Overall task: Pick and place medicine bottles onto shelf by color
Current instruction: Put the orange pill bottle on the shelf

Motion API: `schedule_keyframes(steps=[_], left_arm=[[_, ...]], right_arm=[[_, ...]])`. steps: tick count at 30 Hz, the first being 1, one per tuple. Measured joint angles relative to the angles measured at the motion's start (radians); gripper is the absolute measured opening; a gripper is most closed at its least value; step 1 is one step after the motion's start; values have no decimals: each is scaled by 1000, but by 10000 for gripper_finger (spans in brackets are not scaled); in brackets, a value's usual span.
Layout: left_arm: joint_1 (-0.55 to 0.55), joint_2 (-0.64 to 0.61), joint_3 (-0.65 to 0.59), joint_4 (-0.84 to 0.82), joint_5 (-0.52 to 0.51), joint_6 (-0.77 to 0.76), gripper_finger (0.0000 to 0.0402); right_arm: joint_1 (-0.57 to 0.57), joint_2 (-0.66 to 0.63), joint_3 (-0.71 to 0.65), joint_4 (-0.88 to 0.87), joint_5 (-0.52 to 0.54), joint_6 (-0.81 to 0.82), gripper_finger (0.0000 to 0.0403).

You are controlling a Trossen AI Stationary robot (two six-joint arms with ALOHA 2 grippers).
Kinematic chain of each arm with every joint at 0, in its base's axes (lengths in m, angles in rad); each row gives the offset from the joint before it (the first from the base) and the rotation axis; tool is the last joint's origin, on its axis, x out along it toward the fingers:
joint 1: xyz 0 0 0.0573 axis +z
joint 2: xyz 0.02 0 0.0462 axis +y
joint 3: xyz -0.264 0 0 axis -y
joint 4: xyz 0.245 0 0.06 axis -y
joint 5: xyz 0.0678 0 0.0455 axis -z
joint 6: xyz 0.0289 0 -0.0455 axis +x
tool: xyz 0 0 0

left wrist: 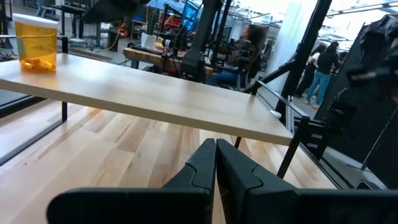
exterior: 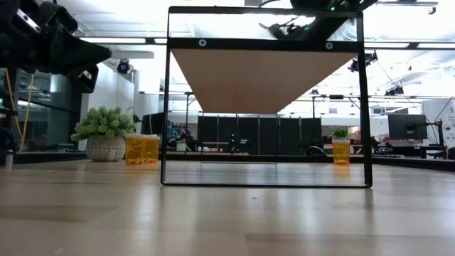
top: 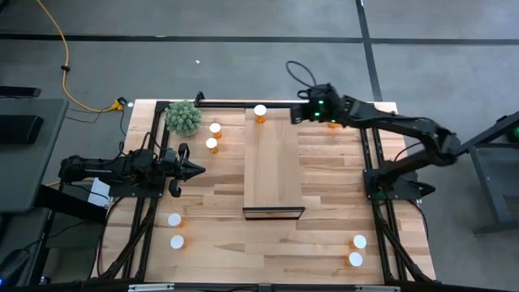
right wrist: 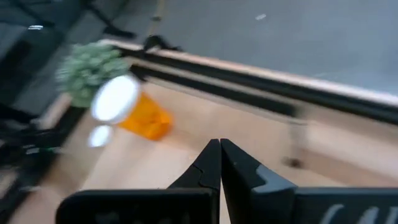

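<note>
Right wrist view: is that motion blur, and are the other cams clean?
Right wrist view: smeared throughout, the medicine bottle and plant streaked, only the right gripper crisp. Low view: backlit by bright ceiling lights, shelf underside in shade. Left wrist view: shelf and left gripper sharp, people behind soft. High view: evenly lit, no glare.

The shelf (top: 274, 166) is a long pale wood board raised on a dark metal frame, set mid-table. One medicine bottle (top: 259, 113), translucent orange with a white cap, stands upright at its far end. Two bottles (top: 213, 137) stand on the tabletop near the far left, two (top: 175, 230) at near left, two (top: 357, 251) at near right.
</note>
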Motion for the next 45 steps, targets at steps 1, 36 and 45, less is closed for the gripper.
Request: schedule_keyframes(steps=[1, 36, 45], left_arm=[[0, 0, 0, 0, 0, 0, 3], [0, 0, 0, 0, 0, 0, 3], [0, 0, 0, 0, 0, 0, 3]], right_arm=[[0, -29, 0, -36, 34, -13, 0], [-309, -91, -1, -639, 260, 35, 234], [-358, 167, -2, -503, 234, 7, 259]])
